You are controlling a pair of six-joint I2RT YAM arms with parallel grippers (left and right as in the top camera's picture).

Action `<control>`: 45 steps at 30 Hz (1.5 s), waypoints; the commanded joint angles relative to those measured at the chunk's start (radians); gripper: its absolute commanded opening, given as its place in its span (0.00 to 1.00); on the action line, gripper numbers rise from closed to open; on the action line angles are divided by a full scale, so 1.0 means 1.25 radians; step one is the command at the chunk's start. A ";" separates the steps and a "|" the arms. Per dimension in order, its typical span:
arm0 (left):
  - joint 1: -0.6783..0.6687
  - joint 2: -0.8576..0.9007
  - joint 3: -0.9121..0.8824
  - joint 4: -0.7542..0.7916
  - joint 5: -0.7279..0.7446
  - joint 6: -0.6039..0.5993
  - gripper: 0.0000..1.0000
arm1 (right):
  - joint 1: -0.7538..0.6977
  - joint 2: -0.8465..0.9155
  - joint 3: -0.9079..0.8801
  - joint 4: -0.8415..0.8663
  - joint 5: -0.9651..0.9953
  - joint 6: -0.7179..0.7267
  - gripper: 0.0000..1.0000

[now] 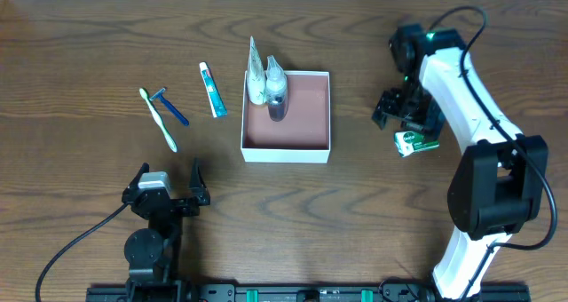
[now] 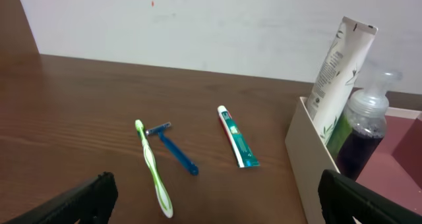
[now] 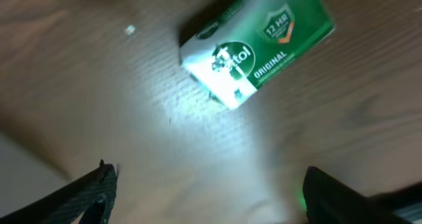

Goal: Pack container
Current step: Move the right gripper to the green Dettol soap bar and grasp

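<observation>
The container [image 1: 306, 147] is a square shallow box with white walls and a reddish-brown inside, at the table's middle. A white tube [image 1: 256, 74] and a dark-liquid bottle [image 1: 277, 95] stand in its far left corner. The container wall [image 2: 310, 158], tube [image 2: 339, 72] and bottle [image 2: 362, 132] also show in the left wrist view. A green and white soap box [image 1: 415, 143] lies on the table to the right, and shows in the right wrist view [image 3: 257, 46]. My right gripper [image 1: 397, 115] is open and empty just above it [image 3: 208, 197]. My left gripper [image 1: 169, 182] is open and empty near the front left [image 2: 211, 204].
Left of the container lie a toothpaste tube [image 1: 213, 90], a blue razor [image 1: 170, 106] and a green toothbrush [image 1: 160, 118]. In the left wrist view the toothpaste [image 2: 237, 138], razor [image 2: 175, 151] and toothbrush [image 2: 153, 168] lie ahead of the fingers.
</observation>
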 commanded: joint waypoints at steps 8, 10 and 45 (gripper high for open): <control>0.005 -0.005 -0.015 -0.030 -0.007 0.014 0.98 | -0.015 -0.001 -0.131 0.178 0.016 0.309 0.89; 0.005 -0.005 -0.015 -0.030 -0.007 0.014 0.98 | -0.020 -0.001 -0.149 0.197 0.026 0.326 0.89; 0.005 -0.005 -0.015 -0.030 -0.007 0.014 0.98 | -0.097 -0.001 -0.288 0.397 0.061 0.191 0.14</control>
